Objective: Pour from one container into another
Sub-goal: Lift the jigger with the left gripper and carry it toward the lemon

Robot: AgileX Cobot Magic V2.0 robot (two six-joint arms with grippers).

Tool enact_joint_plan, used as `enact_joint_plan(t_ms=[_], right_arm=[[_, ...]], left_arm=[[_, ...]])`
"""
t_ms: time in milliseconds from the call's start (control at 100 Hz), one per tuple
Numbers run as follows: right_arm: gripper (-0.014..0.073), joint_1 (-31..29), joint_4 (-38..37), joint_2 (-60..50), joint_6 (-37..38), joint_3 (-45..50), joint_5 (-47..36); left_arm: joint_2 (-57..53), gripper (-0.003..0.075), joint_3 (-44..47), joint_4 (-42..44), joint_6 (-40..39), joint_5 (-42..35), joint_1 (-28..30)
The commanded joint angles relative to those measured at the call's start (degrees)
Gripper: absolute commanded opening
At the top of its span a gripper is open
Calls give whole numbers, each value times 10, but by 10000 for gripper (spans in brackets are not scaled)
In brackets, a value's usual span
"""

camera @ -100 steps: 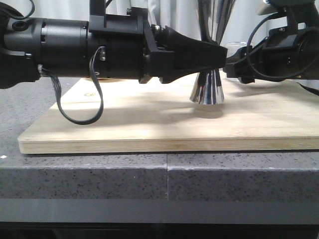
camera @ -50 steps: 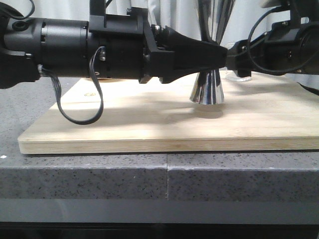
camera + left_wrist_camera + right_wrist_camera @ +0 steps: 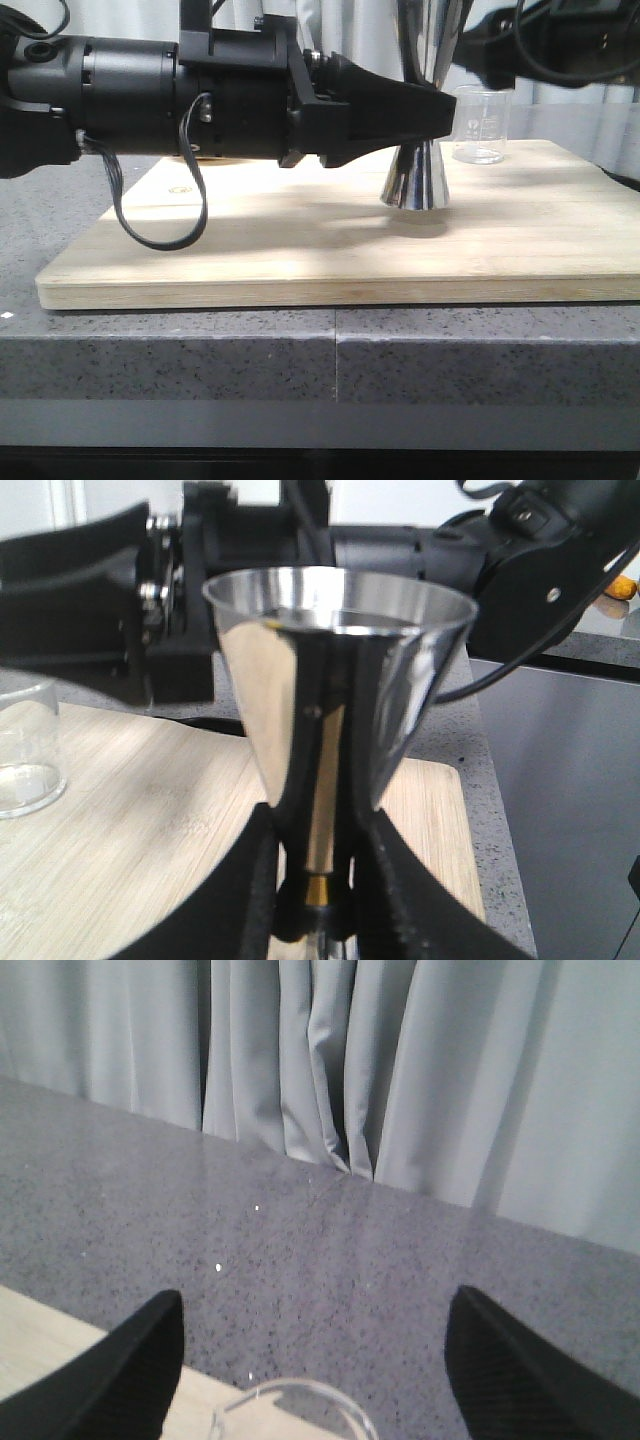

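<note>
Left arm horizontal, fingers clamped on jigger waist, jigger upright on board, right fingers spread wide above beaker, beaker on board behind jigger, grey counter below

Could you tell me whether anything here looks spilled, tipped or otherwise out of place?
Nothing stands out. The jigger stands upright on the wooden board in the left gripper; the beaker sits upright behind it, with no visible spill.

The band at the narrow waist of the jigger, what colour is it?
Gold. The band on the steel jigger shows best in the left wrist view, between the left gripper fingers.
</note>
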Motion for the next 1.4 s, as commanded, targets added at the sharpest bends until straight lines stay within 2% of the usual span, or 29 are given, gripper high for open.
enact_joint_plan(t_ms=[0, 430, 790, 1010, 1390], right_arm=[[497, -3, 7, -49, 0, -13, -53], [497, -2, 7, -194, 0, -13, -43], [497, -1, 2, -253, 1, -13, 2], [497, -1, -32, -263, 50, -13, 12], [497, 12, -52, -265, 51, -13, 12]], left_arm=[[-32, -21, -18, -30, -6, -47, 1], [-54, -21, -19, -32, -6, -50, 71], [-63, -21, -21, -35, -8, -48, 132], [-63, -21, -39, -27, -18, -15, 138], [-63, -21, -38, -30, -33, -16, 138]])
